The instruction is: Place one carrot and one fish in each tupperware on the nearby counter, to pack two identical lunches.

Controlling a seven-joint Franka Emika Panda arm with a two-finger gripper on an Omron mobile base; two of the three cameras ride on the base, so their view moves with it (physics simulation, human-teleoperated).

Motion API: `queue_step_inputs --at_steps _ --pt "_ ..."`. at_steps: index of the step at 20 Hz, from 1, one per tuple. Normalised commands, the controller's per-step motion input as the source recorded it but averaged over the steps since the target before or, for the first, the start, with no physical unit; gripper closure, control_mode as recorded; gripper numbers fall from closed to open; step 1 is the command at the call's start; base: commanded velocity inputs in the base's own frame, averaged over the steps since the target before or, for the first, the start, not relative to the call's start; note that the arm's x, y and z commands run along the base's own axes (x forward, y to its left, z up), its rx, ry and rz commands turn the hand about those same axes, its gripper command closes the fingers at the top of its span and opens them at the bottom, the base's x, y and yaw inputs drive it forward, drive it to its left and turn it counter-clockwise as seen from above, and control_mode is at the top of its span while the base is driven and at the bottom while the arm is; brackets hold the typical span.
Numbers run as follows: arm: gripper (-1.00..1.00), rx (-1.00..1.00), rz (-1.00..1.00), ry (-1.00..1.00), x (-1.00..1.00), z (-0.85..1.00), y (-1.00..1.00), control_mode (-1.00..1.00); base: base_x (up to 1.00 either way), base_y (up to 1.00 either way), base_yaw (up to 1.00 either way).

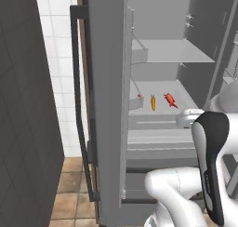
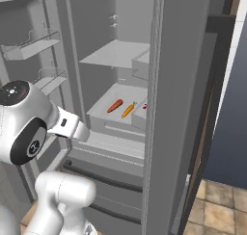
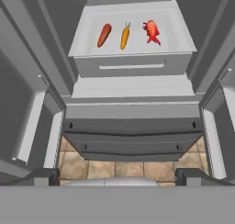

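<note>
Open refrigerator (image 3: 133, 87) with its doors swung aside, seen from three cameras. On a pale shelf (image 3: 92, 51) in the lower part of the compartment lie three items in a row, apart from one another. In the hand view, from left to right: a red-orange carrot (image 3: 104, 35), an orange carrot (image 3: 125, 36) with a small green top, and a bright red fish (image 3: 151, 31) with a forked tail. The left base view shows the orange carrot (image 1: 153, 102) and the fish (image 1: 170, 100), while the door edge hides the place of the red-orange carrot. The right base view shows both carrots, the red-orange one (image 2: 115, 105) and the orange one (image 2: 128, 110), but of the fish only a red speck at the door frame. The tool (image 3: 117, 177) stands wide open and holds nothing; its two dark fingertips (image 3: 43, 176) rise at the bottom corners of the hand view, well short of the shelf, above closed drawers (image 3: 131, 138) and tiled floor (image 3: 103, 165).
</note>
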Motion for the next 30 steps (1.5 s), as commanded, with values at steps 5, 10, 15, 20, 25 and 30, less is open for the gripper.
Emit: queue_step_inputs --at_steps 5,10,15,20,25,30 --pt "-1.00 0.00 0.00 0.00 0.00 0.00 0.00 1.00 0.01 -0.04 0.00" --pt "-1.00 0.00 0.00 0.00 0.00 0.00 0.00 1.00 0.18 -0.06 0.00" --pt "-1.00 0.00 0.00 0.00 0.00 0.00 0.00 1.00 0.44 -0.16 0.00" --pt "-1.00 0.00 0.00 0.00 0.67 -0.22 -0.22 -1.00 0.00 0.00 0.00" --pt "-1.00 0.00 0.00 0.00 0.69 -0.24 -0.22 -1.00 0.00 0.00 0.00" --pt "-1.00 0.00 0.00 -0.01 0.69 -0.37 -0.07 -1.00 0.00 0.00 0.00"
